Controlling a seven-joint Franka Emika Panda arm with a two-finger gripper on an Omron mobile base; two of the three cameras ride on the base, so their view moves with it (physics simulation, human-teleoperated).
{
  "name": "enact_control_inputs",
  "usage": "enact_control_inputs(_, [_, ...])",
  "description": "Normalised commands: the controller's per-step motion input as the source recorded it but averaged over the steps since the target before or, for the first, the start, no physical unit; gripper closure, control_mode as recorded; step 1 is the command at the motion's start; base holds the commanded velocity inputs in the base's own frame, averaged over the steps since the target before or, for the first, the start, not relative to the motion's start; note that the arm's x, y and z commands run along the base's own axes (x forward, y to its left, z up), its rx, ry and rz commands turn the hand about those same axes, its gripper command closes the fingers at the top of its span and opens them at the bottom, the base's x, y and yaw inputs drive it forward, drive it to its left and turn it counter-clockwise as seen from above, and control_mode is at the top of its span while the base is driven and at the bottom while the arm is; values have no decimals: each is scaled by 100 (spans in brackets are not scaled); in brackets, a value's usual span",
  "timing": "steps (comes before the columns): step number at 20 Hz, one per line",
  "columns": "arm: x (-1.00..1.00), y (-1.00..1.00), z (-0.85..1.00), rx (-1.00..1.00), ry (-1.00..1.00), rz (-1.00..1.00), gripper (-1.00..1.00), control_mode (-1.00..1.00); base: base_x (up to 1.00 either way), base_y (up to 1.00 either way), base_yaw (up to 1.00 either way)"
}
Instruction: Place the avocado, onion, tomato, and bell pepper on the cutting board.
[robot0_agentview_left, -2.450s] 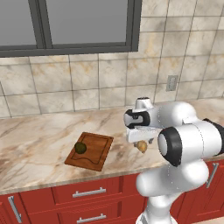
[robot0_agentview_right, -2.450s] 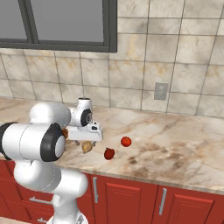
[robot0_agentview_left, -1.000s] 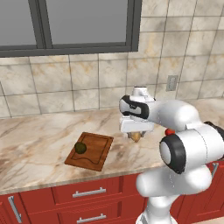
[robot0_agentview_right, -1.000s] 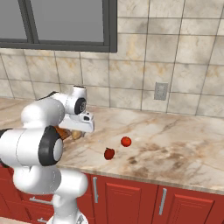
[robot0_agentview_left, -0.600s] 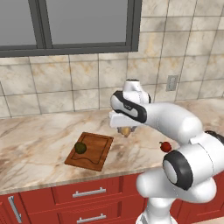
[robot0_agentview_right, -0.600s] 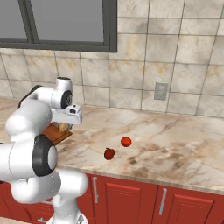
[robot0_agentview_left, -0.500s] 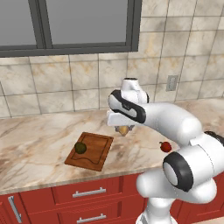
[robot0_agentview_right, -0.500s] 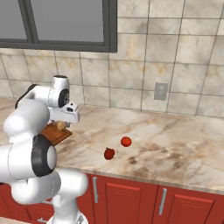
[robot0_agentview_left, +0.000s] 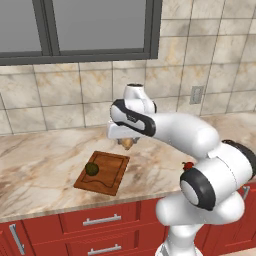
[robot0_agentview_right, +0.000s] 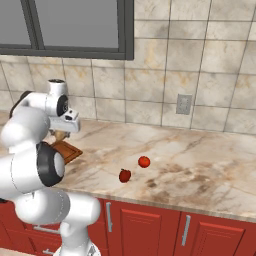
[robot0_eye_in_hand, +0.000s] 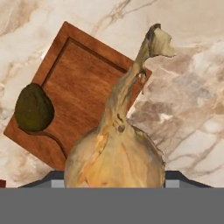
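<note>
Onion (robot0_eye_in_hand: 116, 157) is clamped in my gripper (robot0_agentview_left: 127, 143), carried in the air just past the far right corner of the cutting board (robot0_agentview_left: 102, 172), not over it yet. Avocado (robot0_agentview_left: 91, 168) already sits on the board's left side, touching the groove. Tomato and pepper, I take it, are the two red items (robot0_agentview_right: 144, 161) and (robot0_agentview_right: 125, 175), close together on the counter to the right. Can't tell which is which.

To do this step well imo: bring the hand further over bare wood, right half, clear of the avocado. Lower till the bulb rests before letting go; it's round, w/ a top stalk, so a drop could roll it off. Then lift straight up.
</note>
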Motion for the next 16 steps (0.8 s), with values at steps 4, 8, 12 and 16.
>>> enact_control_inputs(4, [30, 37, -4, -1, -1, 0, 100, -100, 0, 0, 0])
enact_control_inputs(8, [17, 26, -32, -3, -2, 0, 100, -100, 0, 0, 0])
enact_control_inputs(12, [18, 26, -44, -3, 0, 0, 100, -100, 0, 0, 0])
enact_control_inputs(16, [18, 31, -43, -3, 0, 0, 100, -100, 0, 0, 0])
